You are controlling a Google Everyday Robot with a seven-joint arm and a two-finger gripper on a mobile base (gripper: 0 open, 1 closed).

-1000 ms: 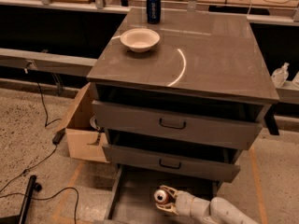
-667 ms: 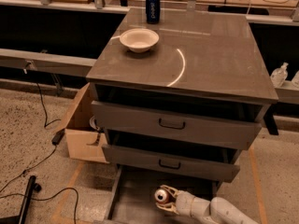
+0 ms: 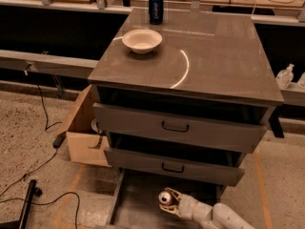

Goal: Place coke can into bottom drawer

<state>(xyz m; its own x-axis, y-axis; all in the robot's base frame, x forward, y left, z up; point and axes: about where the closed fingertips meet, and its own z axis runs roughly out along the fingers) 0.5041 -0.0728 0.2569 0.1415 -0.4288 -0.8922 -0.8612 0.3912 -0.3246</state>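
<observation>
Your gripper is hanging low over the pulled-out bottom drawer, its jaws hugging the coke can so it can drop inside, while the bowl and blue can are sitting up on the tabletop.

Warm, dim light from overhead. We log 1 bright curved glare arc near the front edge of the bench top, with a paler sheen toward its back edge. Deep shadow sits under the front edge, inside the 2 upper drawers. Below, in the dim bottom drawer, the gripper clasps the faintly lit coke can.
</observation>
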